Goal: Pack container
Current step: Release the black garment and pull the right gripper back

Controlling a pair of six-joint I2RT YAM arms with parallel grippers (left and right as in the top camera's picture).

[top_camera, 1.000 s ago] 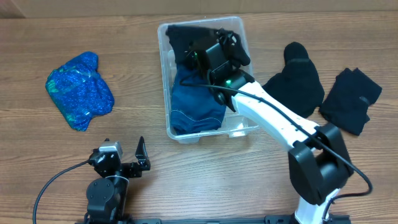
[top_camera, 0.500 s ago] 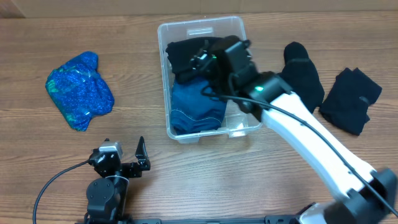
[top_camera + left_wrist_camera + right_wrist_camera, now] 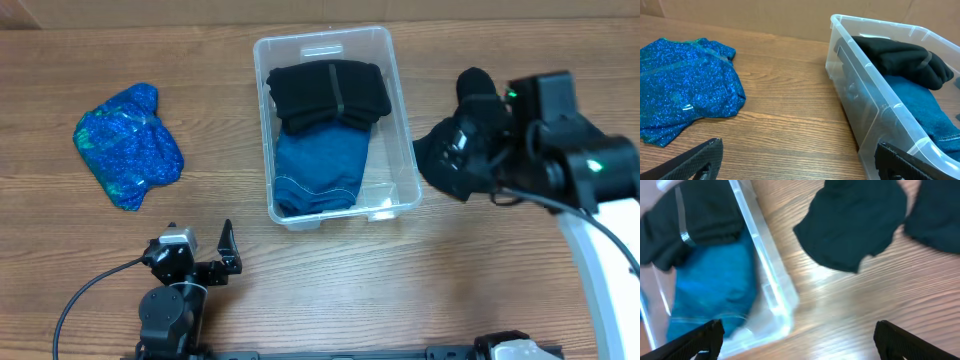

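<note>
The bin (image 3: 325, 38) holds a black cloth (image 3: 330, 92) and a blue cloth (image 3: 320, 170). The left gripper (image 3: 797, 152) is spread wide, empty. The right gripper (image 3: 799, 329) is spread wide too, near a sock (image 3: 850, 225).

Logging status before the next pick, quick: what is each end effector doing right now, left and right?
Left end effector: open, holding nothing.
Right end effector: open, holding nothing.
</note>
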